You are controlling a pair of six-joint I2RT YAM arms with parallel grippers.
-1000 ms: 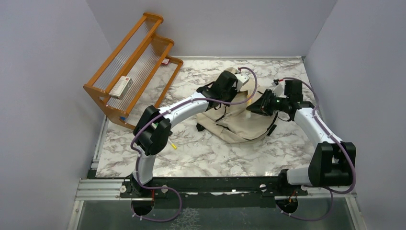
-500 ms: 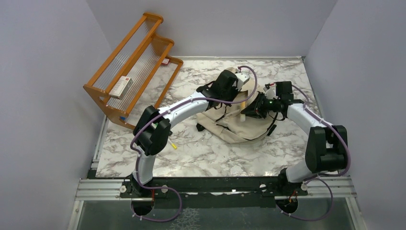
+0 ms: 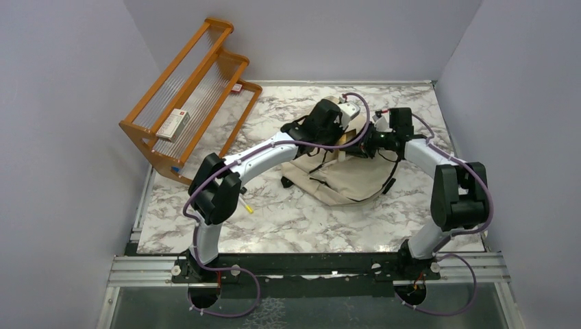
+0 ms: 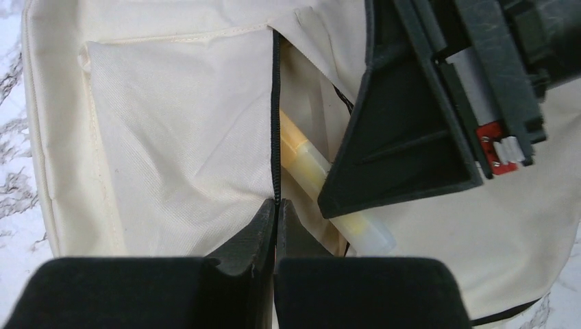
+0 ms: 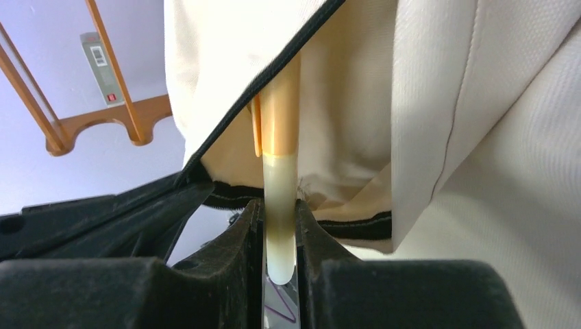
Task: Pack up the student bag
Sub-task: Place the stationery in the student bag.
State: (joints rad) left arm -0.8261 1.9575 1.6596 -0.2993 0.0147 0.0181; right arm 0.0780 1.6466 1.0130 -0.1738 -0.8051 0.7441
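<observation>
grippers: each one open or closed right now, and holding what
Left gripper: shut on the soft beige canvas backpack, at its zipper.
Right gripper: shut on an orange-capped pale plastic marker.

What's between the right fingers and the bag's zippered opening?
A pale yellow marker with an orange cap, held by the right gripper, its capped end inside the beige canvas backpack; seen in the right wrist view.
</observation>
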